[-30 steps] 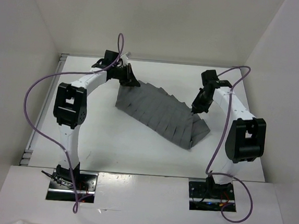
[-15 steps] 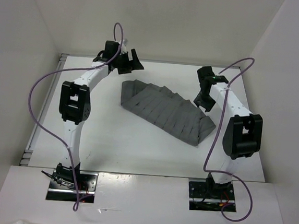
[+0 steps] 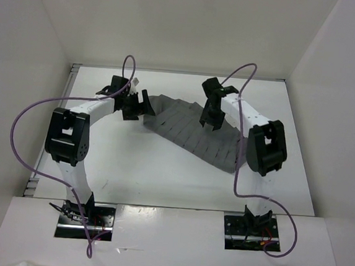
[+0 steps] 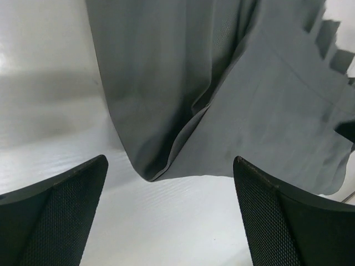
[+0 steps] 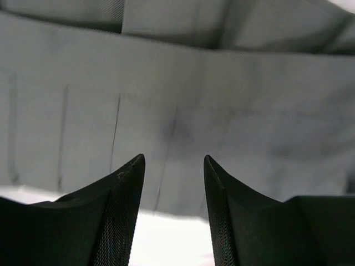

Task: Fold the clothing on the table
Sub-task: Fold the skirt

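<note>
Left gripper (image 4: 171, 160) gapes wide just before the clothing's (image 3: 190, 129) left corner; my right gripper (image 5: 173, 158) hangs half-open above its pleats, holding nothing. Clothing slants across the tabletop's (image 3: 149, 168) far half, with white surface toward the near edge. Only my left wrist view shows the corner's fold.

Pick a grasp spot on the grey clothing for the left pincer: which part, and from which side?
Likely the folded corner of the clothing, which points into the gap of the open left pincer. Come in low from the left along the table: there the fabric seems to double into a slightly raised lip, while its middle lies flat.
</note>
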Robot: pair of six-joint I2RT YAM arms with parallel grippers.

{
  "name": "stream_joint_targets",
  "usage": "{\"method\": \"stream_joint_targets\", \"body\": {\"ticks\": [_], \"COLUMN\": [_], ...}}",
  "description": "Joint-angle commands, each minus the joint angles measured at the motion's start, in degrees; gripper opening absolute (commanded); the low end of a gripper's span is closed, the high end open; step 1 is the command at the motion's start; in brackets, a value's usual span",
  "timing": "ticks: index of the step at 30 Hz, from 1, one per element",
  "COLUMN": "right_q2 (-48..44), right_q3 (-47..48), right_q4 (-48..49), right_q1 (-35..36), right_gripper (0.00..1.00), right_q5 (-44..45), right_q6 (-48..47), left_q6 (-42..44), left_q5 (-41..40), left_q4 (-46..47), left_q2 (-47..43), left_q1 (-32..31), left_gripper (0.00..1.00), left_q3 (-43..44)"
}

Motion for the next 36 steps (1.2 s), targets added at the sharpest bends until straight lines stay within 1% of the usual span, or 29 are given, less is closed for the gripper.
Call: {"method": "stream_joint_targets", "body": {"ticks": [1,3,6,9,13,17,19,23,26,31,34,36], "right_q2": [5.97,8.69,10.29,11.78,13.8,18.1,21.17,24.26,26.19,27.52,26.3,24.8], "right_q3": [4.62,6.04,6.04,3.24,2.53,7.09,13.83,20.79,27.2,29.16,27.15,25.21], "right_q4": [2.29,1.14,0.52,1.04,2.19,3.25,2.2,1.58,0.43,-1.06,-1.06,-0.54], "right_q1": [0.15,0.15,0.15,-1.16,-3.26,-4.58,-4.59,-4.59,-3.28,-2.75,-2.22,-2.22], "right_gripper": [0.52,0.52,0.52,0.52,0.52,0.52,0.52,0.52,0.52,0.52,0.52,0.52], "right_q5": [-1.31,-0.07,0.55,-0.15,-1.21,-2.26,-3.48,-5.6,-6.92,-6.92,-6.92,-6.4], "right_q6": [-1.57,-2.09,-2.1,-2.63,-3.15,-6.13,-8.77,-12.64,-14.31,-16.24,-16.25,-16.78], "left_q6": [0.89,0.27,0.27,-0.25,-0.26,-0.78,-1.31,-1.31,-1.31,-1.31,-1.31,-2.8], "left_q5": [1.71,1.1,0.57,0.57,0.57,3.46,4.95,5.48,5.49,3.39,1.37,0.83], "left_q4": [2.48,2.48,2.48,3.1,4.15,5.29,5.82,6.35,6.88,7.4,8.02,8.54], "left_q2": [-0.1,-0.1,-0.62,-1.24,-1.77,-1.24,-0.72,-0.19,0.34,2.1,3.41,5.51], "left_q1": [-0.18,-0.18,-0.18,-0.18,-0.18,-0.18,-0.18,-0.18,-0.18,-0.18,0.34,1.83], "left_gripper": [1.0,1.0,1.0,1.0,1.0,1.0,1.0,1.0,1.0,1.0,1.0,1.0], "left_q3": [-0.45,-1.14,-1.85,-3.08,-3.7,-4.31,-4.84,-4.84,-4.84,-4.23,-3.18,-3.17]}}
